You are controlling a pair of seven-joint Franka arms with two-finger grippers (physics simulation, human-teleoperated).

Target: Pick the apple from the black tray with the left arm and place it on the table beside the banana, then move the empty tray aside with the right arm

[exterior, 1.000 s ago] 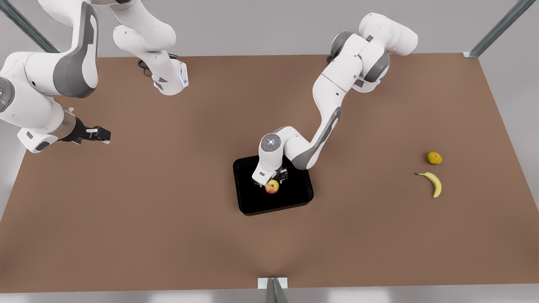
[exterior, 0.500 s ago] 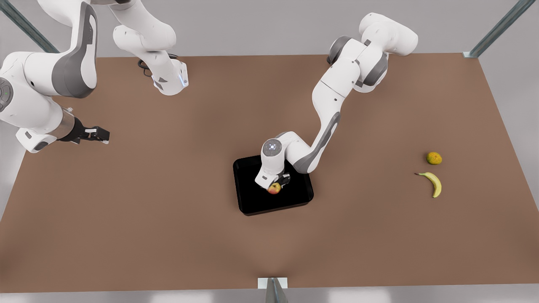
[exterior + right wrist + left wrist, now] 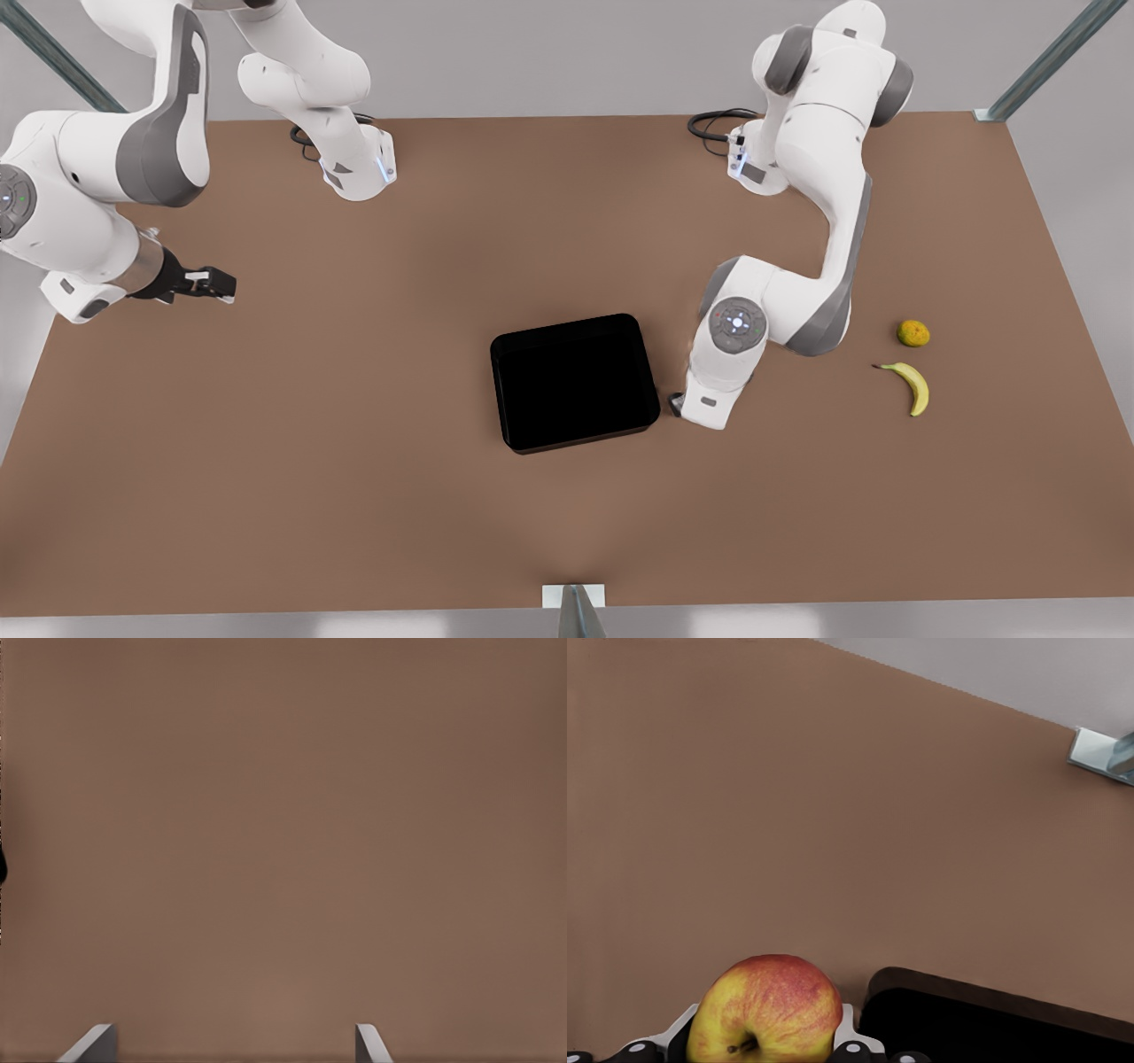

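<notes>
Here, left gripper: jaws clamp apple, at tray's 3 o'clock | right gripper: jaws apart, empty, waiting above counter | banana well apart.

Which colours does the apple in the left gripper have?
The apple is red on top, blending into yellow lower down; the left wrist view shows it best.

Simulated lab bench: my two white arms bolted at 12 o'clock on a bare brown table, plain grey surround, metal frame struts at the 11 and 1 o'clock corners.
</notes>
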